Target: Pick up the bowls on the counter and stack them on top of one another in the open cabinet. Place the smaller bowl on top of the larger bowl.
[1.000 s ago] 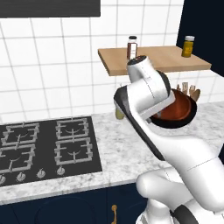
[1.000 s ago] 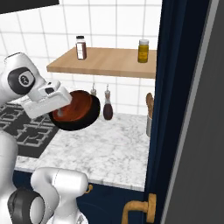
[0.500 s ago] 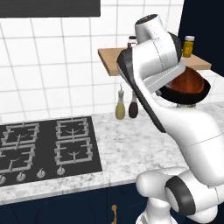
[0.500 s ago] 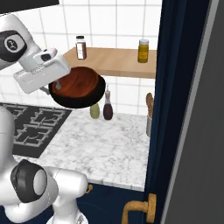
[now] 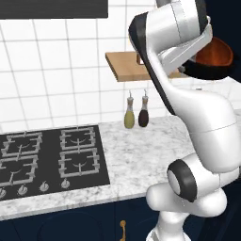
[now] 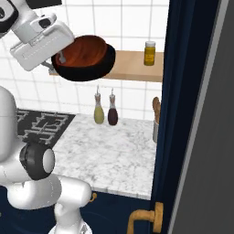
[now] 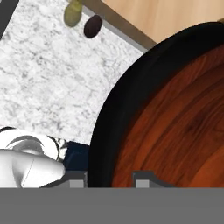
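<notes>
Since the earlier frames the stacked bowls have been raised from just above the counter to the level of the wooden shelf, and the arm has been swung upward with them.

The larger black bowl (image 6: 93,66) is held in the air at the height of the open cabinet's shelf board (image 6: 132,68), with the smaller reddish-brown bowl (image 6: 87,49) nested inside it. In the right base view the pair is seen in front of the left part of the board, slightly tilted; whether the black bowl touches the board cannot be told. In the left base view the black bowl (image 5: 209,71) and the reddish-brown bowl (image 5: 216,52) are seen to the right of the arm's upper links, and the shelf board (image 5: 123,65) is partly covered by the arm.

The pincer (image 7: 109,178) is closed on the near rim of the black bowl (image 7: 113,109): in the hand view one fingertip is seen outside the rim and the other inside, against the reddish-brown bowl (image 7: 179,127).

A yellow spice jar (image 6: 149,53) is stood on the right part of the board. On the marble counter (image 6: 109,151) below, an olive oil bottle (image 6: 98,112) and a dark bottle (image 6: 112,113) are stood side by side against the tiled wall. The black gas hob (image 5: 49,155) is set into the counter to the left.
</notes>
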